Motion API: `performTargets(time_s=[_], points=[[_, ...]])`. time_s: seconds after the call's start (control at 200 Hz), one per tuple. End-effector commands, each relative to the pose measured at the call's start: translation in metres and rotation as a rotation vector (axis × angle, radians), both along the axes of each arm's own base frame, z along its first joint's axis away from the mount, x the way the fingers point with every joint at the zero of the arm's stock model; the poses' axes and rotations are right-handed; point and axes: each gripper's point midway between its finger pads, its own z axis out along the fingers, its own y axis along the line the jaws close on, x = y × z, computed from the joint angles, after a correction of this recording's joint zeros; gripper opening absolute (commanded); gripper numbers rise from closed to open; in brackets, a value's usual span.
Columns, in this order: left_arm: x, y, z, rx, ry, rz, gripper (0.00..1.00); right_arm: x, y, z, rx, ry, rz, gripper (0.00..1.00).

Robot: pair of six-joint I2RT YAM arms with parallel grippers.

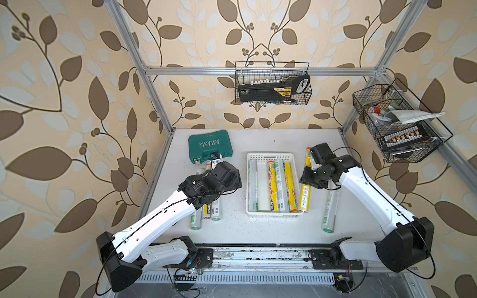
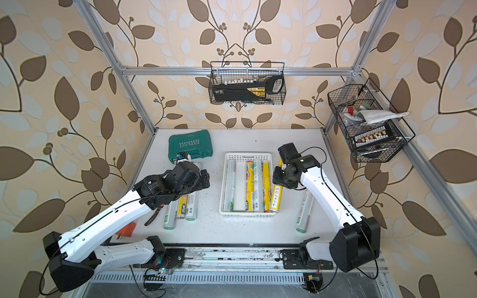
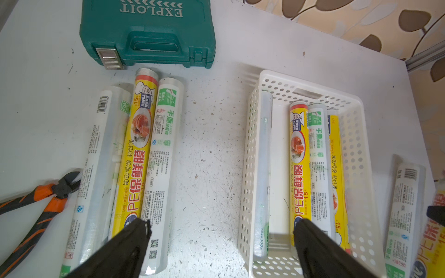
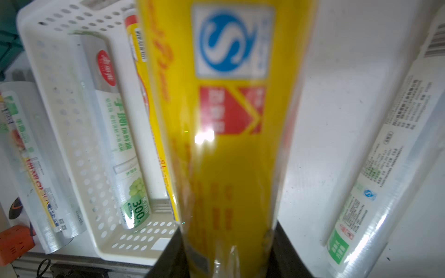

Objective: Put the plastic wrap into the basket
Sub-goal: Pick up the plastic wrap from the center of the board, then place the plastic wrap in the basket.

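Currently gripping the yellow roll [image 4: 228, 115] about mid-length with the right gripper [image 1: 308, 178], jaws narrowed onto it. Lies parallel to the basket [image 1: 271, 155], just outside its right wall in both top views. Held well above the desk [image 1: 227, 227]; looks lifted in the right wrist view.

Suggested handling:
- Lift clear of the perforated rim before going sideways.
- Keep the roll level and lined up with the four rolls [image 1: 281, 185] already inside.
- Aim for the bare strip [image 1: 263, 191] between the silver roll [image 1: 253, 185] at the left wall and the other three; probably the only flat slot left.
- Lower until supported, then open. No dropping, since likely to roll or bounce.
- Watch both ends: roughly basket length, so little slack endwise and easy to hang up on a short wall.

Hold the left gripper [image 3: 222, 223] where it hovers: wide open, empty, over the desk between the three-roll group [image 3: 142, 154] by the teal case [image 3: 147, 31] and the basket. Avoid crossing paths over the basket.

Not yet done: that group, plus one silver-green roll [image 1: 330, 211] on the desk to the right.
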Motion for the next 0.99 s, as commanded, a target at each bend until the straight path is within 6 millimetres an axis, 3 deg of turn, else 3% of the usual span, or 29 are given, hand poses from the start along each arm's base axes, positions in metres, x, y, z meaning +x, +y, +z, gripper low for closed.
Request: performTargets(time_s=[0.0, 0.095, 0.41, 0.72, 0.99], points=[[-0.003, 0.019, 0.006, 0.027, -0.025, 0.04, 0.99, 0.006, 0.037, 0.014, 0.036, -0.025, 0.038, 0.35], [-0.004, 0.025, 0.006, 0.033, -0.033, 0.05, 0.99, 0.009, 0.065, 0.01, 0.051, -0.022, 0.076, 0.35], [-0.006, 0.034, 0.005, 0.041, -0.049, 0.072, 0.99, 0.02, 0.12, -0.024, 0.111, 0.019, 0.107, 0.34], [-0.002, 0.021, -0.003, 0.004, -0.023, 0.052, 0.99, 0.028, 0.155, -0.06, 0.072, 0.059, 0.159, 0.34], [-0.001, 0.022, -0.003, 0.011, -0.022, 0.058, 0.99, 0.034, 0.165, -0.079, 0.032, 0.07, 0.175, 0.34]])
